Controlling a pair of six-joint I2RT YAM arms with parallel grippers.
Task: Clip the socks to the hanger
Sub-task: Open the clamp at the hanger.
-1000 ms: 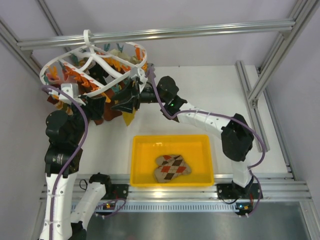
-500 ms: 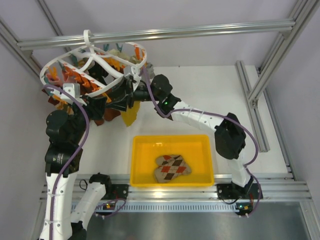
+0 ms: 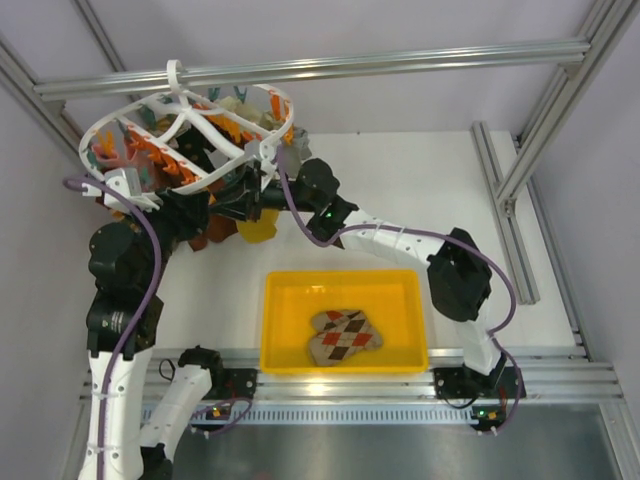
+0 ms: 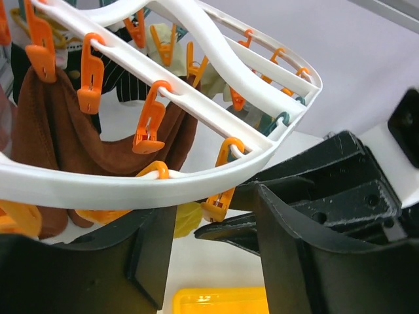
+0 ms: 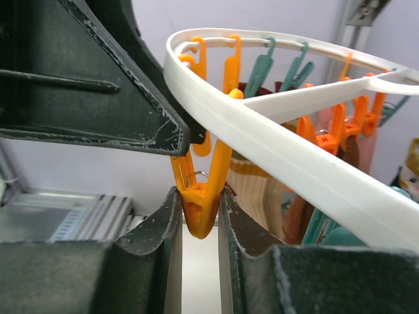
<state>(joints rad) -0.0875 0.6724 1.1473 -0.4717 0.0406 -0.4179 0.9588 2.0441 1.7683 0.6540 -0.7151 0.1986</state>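
One argyle sock (image 3: 345,335) lies in the yellow tray (image 3: 268,320); hanger (image 3: 186,112) hangs rear left. Right fingers (image 5: 169,219) pinch an orange clip (image 5: 200,209) on its rim; left fingers (image 4: 152,255) part open at the rim, gripping nothing.

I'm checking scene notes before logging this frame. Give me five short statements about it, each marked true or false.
1. The right gripper is shut on an orange clip hanging from the hanger. True.
2. The yellow bin holds nothing. False: an argyle sock lies in it.
3. The left gripper clamps the hanger's rim. False: its jaws stand apart, clamping nothing.
4. A rust-brown sock hangs from the hanger. True.
5. Every clip is orange. False: teal clips hang there too.
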